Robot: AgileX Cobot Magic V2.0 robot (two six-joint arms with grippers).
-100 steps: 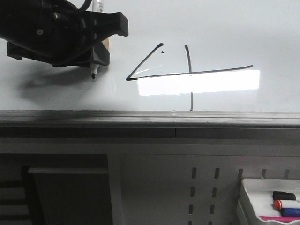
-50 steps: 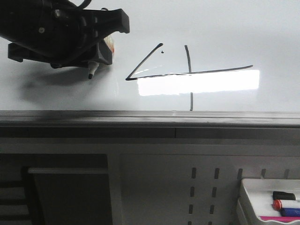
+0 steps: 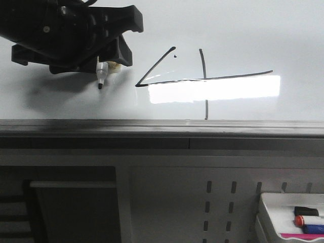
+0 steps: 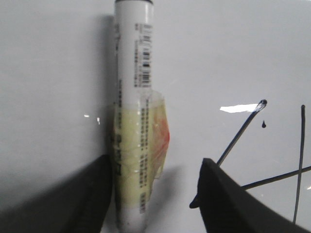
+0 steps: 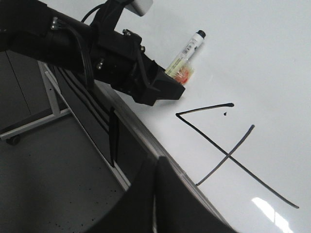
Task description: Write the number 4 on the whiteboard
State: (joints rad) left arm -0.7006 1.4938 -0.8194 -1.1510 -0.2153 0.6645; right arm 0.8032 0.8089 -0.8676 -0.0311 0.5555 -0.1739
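Observation:
The black number 4 (image 3: 205,78) is drawn on the glossy whiteboard (image 3: 243,30), across a bright reflection. It also shows in the wrist views as the number 4 (image 4: 243,138) and the number 4 (image 5: 228,153). Left of it, a white marker (image 3: 102,76) with yellowish tape lies on the board under my left gripper (image 3: 109,63). That left gripper (image 4: 155,167) is open. The marker (image 4: 133,97) rests against one finger, with a clear gap to the other. My right gripper (image 5: 155,162) is shut and empty, over the board's near edge.
A grey metal rail (image 3: 162,126) runs along the board's front edge. Below it are a grey perforated panel (image 3: 223,202) and a dark opening (image 3: 71,212). A white tray (image 3: 268,217) at the lower right holds spare markers. The right wrist view shows grey floor (image 5: 48,184).
The left gripper has shifted slightly right. The marker's upper end no longer sticks up above the gripper, and its tip stays near the same spot on the board. The number 4 is unchanged.

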